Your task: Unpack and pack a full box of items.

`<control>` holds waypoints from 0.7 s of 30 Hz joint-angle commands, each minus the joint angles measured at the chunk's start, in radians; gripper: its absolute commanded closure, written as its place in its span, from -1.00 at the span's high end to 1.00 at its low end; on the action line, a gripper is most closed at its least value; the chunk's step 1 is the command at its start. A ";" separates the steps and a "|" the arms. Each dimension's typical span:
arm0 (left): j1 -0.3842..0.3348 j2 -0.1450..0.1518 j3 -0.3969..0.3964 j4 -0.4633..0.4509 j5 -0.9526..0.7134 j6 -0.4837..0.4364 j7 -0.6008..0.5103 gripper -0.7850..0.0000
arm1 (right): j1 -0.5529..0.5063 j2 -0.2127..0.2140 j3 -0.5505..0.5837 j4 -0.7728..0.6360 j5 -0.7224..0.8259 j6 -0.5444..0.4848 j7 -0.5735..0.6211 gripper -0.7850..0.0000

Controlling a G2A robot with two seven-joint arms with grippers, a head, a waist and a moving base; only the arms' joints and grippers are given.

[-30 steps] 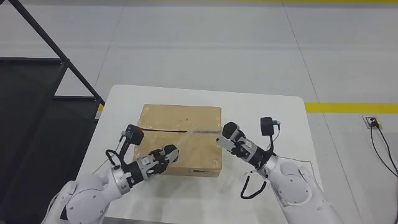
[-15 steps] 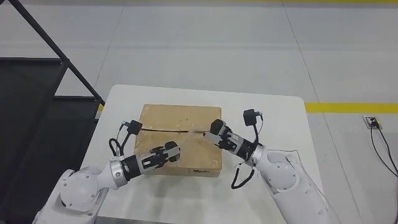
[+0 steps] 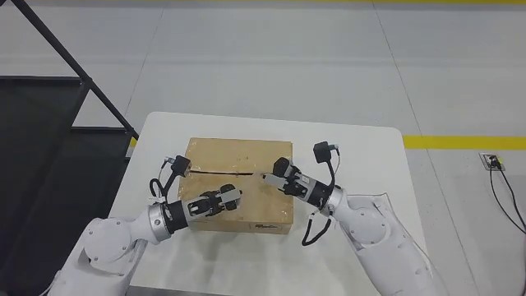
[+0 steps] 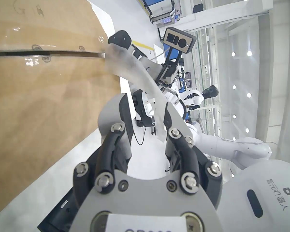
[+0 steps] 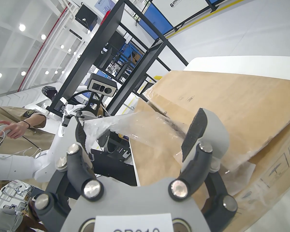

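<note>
Pale hall floor (image 3: pixel 271 57) w/ a yellow line (image 3: pixel 460 141) at 3 o'clock and a black frame (image 3: pixel 66 66) at 9 o'clock; a white surface (image 3: pixel 362 156) lies at 6 o'clock. The cardboard box (image 3: pixel 238 152) sits mid-surface, flaps down, w/ a thin dark seam (image 3: pixel 215 171) running 9-to-3 o'clock across its top.

The left gripper (image 3: pixel 228 197) is over the box top, approx. 6 o'clock of the seam. Its jaws are partly open and clamp nothing.

The right gripper (image 3: pixel 273 176) is at the seam's 3 o'clock end, by the box edge. Its jaws are wide apart, w/ one finger on the box top at the seam.

A clear tape strip (image 5: pixel 135 124) is lifted off the seam. In the right wrist view it spans from the seam toward the left gripper, behind the right gripper's other finger (image 5: pixel 80 131). In the left wrist view its loose end hangs between the left gripper's fingers, against one of them (image 4: pixel 169 119).
</note>
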 commanded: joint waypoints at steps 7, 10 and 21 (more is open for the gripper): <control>-0.006 0.002 -0.004 0.016 -0.022 0.000 0.006 -0.02 | 0.013 -0.001 -0.009 0.016 0.007 0.008 0.001 1.00; -0.005 0.002 -0.008 0.020 -0.032 -0.002 0.010 -0.01 | 0.017 -0.001 -0.012 0.023 0.010 0.010 0.000 1.00; 0.001 0.006 -0.017 0.018 -0.039 -0.008 0.017 -0.04 | 0.025 -0.002 -0.019 0.040 0.020 0.015 -0.006 1.00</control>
